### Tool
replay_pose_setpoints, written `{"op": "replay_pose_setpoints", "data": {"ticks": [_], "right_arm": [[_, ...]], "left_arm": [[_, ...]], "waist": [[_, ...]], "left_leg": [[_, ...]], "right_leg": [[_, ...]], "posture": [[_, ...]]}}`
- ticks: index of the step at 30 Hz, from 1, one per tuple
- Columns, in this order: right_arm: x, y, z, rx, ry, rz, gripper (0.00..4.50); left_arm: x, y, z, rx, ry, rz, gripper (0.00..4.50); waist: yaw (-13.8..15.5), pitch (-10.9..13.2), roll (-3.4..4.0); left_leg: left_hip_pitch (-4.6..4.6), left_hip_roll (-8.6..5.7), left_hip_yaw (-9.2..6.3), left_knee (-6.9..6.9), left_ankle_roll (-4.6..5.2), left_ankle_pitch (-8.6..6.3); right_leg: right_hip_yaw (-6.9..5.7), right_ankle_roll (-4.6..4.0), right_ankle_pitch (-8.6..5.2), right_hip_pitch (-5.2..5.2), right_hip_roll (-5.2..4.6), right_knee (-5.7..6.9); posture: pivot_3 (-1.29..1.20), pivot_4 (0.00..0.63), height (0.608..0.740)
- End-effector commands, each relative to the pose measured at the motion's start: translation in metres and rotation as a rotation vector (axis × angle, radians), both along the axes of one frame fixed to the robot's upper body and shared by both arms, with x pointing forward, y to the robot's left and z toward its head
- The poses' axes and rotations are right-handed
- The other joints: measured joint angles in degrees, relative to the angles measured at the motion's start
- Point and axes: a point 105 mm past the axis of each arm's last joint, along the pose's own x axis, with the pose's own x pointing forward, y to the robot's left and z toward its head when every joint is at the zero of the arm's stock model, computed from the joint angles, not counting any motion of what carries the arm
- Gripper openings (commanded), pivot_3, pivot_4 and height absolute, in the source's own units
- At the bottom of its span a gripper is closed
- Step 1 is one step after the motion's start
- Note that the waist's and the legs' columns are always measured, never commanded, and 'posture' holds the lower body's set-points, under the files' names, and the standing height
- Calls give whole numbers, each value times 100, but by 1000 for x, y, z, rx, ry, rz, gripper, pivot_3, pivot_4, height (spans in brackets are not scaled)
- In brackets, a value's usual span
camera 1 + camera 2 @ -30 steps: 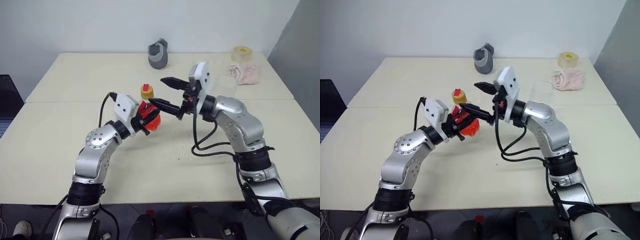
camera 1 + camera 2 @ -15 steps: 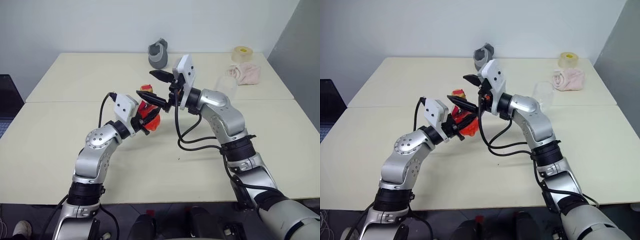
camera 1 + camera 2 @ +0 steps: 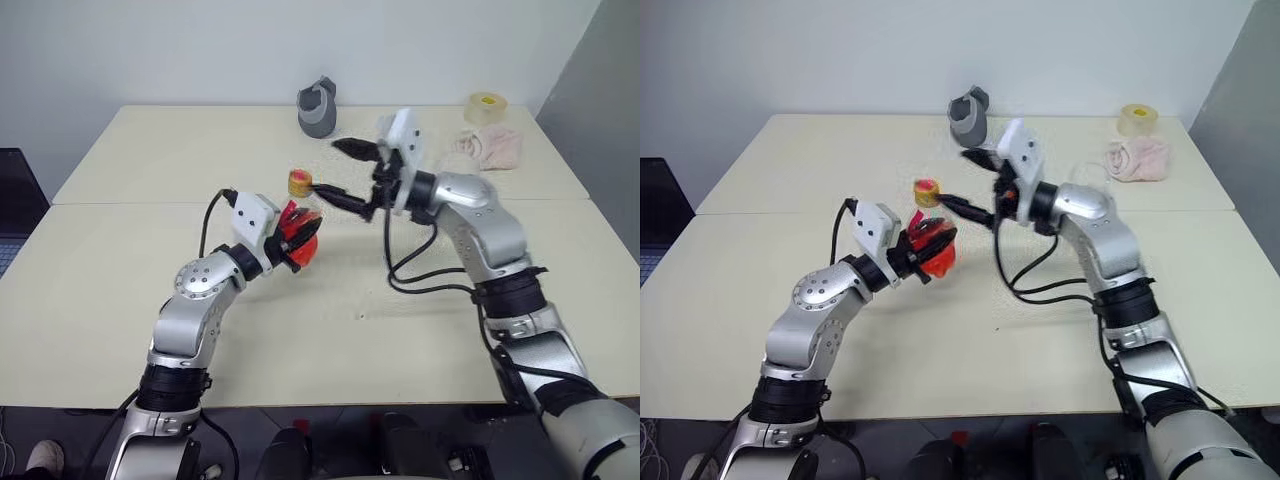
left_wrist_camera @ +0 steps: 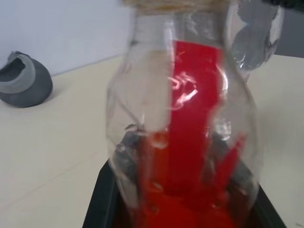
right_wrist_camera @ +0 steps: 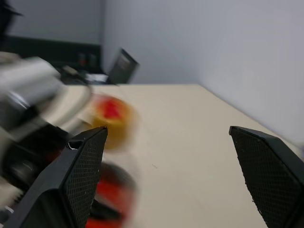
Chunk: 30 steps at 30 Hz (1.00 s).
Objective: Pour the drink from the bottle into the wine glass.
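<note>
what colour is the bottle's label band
Red: the band on the bottle runs down its clear body, clearest in the left wrist view.

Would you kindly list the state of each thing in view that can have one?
Small clear plastic bottle: held up off the table, yellowish cap on.
Red-orange drink: inside the bottle.
Left pincer: shut on the bottle.
Right pincer: open, beside the cap.
Pink cloth: crumpled.

Grey object [image 3: 317, 107], tape roll [image 3: 485, 106], pink cloth [image 3: 490, 146] — table's [image 3: 120, 260] far edge.
</note>
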Motion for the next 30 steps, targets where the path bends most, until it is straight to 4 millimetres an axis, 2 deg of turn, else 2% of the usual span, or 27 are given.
{"op": "replay_pose_setpoints", "data": {"ticks": [1, 3, 6, 11, 19, 30], "right_arm": [[-5, -7, 8, 11, -33, -1, 4376], [-9, -8, 5, 5, -26, 8, 4376], [-26, 0, 2, 32, 16, 93, 4376], [-50, 29, 10, 110, 60, 217, 4376], [-53, 67, 24, 198, 70, 266, 4376], [-53, 80, 21, 192, 85, 301, 4376]], "left_arm": [[-5, -3, 20, -16, -83, -25, 1312], [-4, -3, 20, -15, -84, -26, 1312], [-4, -3, 20, -15, -86, -29, 1312], [-4, -3, 21, -14, -87, -30, 1312], [-5, -5, 22, -10, -93, -37, 1312], [-6, -3, 23, -9, -101, -31, 1312]], "waist": [[7, 0, 0], [-49, 0, 0], [-59, 0, 0], [-58, 1, 1], [-45, 1, 1], [-46, 1, 1]], "left_leg": [[0, -1, 4, -1, 4, -2], [2, -1, 14, -3, 10, -6], [3, 2, 11, -6, 10, -6], [3, 4, 6, -3, 10, -6], [3, 3, 1, -3, 7, -4], [3, 2, 1, -3, 8, -5]], "right_leg": [[2, 0, 0, 0, 0, -1], [10, 0, 0, -2, 0, -1], [7, -1, 0, -3, 1, -1], [7, -1, 0, -3, 1, 4], [3, -1, 0, -2, 1, 1], [3, -1, 0, -2, 1, 1]], "posture": [[0, 150, 740], [0, 150, 740], [0, 150, 740], [0, 150, 740], [0, 150, 740], [0, 150, 740]]}}
